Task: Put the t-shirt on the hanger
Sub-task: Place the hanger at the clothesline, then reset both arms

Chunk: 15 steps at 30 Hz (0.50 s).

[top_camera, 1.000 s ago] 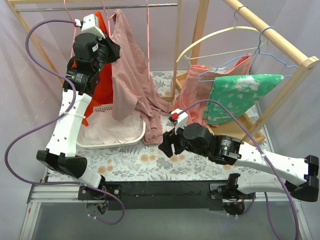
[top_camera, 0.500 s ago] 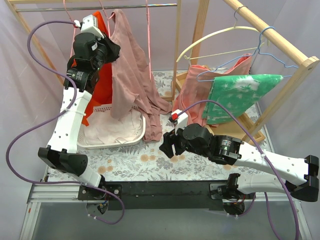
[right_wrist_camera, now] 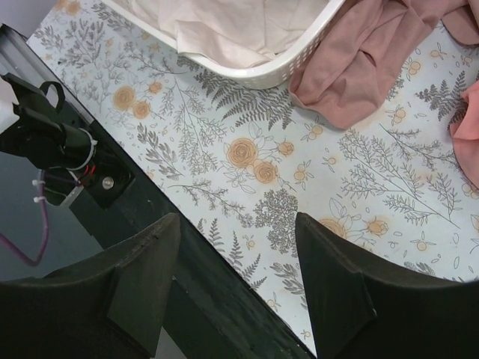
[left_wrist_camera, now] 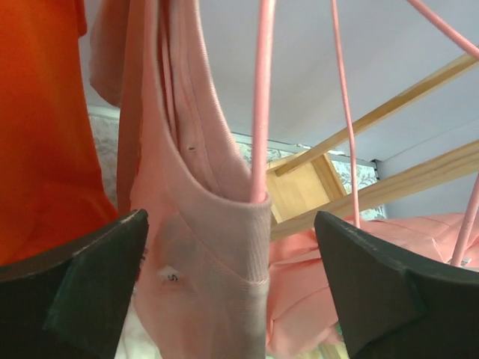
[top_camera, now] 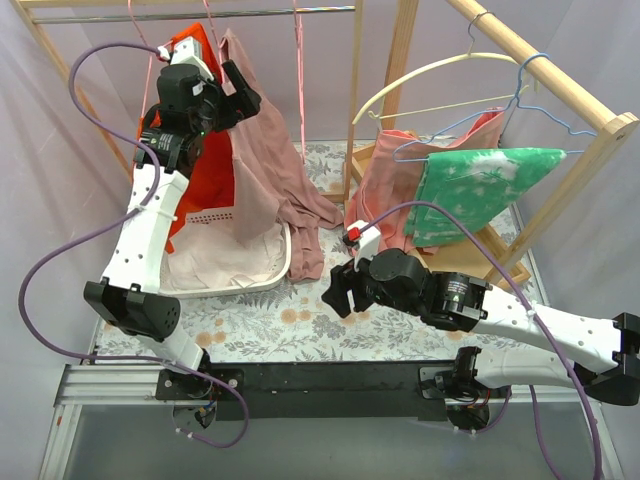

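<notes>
The mauve-pink t-shirt (top_camera: 265, 160) hangs from the rail at the back left, its hem trailing onto the table. In the left wrist view a thin pink arm of the hanger (left_wrist_camera: 260, 97) runs down into the shirt's ribbed collar (left_wrist_camera: 224, 224). From above, the hanger (top_camera: 299, 70) shows as thin pink lines beside the shirt. My left gripper (top_camera: 240, 100) (left_wrist_camera: 230, 221) is up at the collar, jaws wide open on either side of it, not gripping. Well above the table's near edge, my right gripper (top_camera: 335, 290) (right_wrist_camera: 238, 221) is open and empty.
An orange shirt (top_camera: 205, 180) hangs just left of the t-shirt. Below it is a white basket (top_camera: 285, 262) holding pale cloth. To the right are a wooden rack (top_camera: 400, 50), a cream hanger (top_camera: 430, 70), a light-blue hanger (top_camera: 530, 100), a salmon shirt (top_camera: 385, 190) and green cloth (top_camera: 480, 190).
My left gripper has opened and let go of the t-shirt's collar, shifting slightly down. The shirt stays hanging. The right arm has barely moved.
</notes>
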{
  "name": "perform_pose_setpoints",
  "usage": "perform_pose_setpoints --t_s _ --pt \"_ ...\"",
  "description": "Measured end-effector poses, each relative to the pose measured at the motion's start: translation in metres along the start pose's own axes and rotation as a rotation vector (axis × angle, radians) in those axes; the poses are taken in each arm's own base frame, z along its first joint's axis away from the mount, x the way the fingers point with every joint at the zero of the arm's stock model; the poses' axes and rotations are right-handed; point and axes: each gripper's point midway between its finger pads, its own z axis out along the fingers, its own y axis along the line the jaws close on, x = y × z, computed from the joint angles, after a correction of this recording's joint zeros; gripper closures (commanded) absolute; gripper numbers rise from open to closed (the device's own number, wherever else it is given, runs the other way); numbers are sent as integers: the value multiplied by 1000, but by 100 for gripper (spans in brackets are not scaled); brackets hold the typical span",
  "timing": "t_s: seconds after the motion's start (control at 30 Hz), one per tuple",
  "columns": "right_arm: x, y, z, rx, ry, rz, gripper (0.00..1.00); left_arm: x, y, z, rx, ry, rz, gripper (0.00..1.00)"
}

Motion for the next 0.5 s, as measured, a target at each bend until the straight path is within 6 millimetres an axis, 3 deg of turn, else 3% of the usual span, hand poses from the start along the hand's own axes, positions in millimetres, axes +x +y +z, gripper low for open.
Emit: perform_pose_setpoints --t_s 0.1,0.2,0.33,0.5 --pt "4 -2 1 5 11 -3 27 2 4 -12 -34 22 -31 2" --pt "4 -2 1 8 9 -2 27 8 9 -38 -63 54 -53 2" --pt "4 -3 2 15 10 -3 24 13 8 -96 -46 64 -63 2" --pt "12 -15 7 68 11 6 16 2 -19 -171 106 27 -76 2"
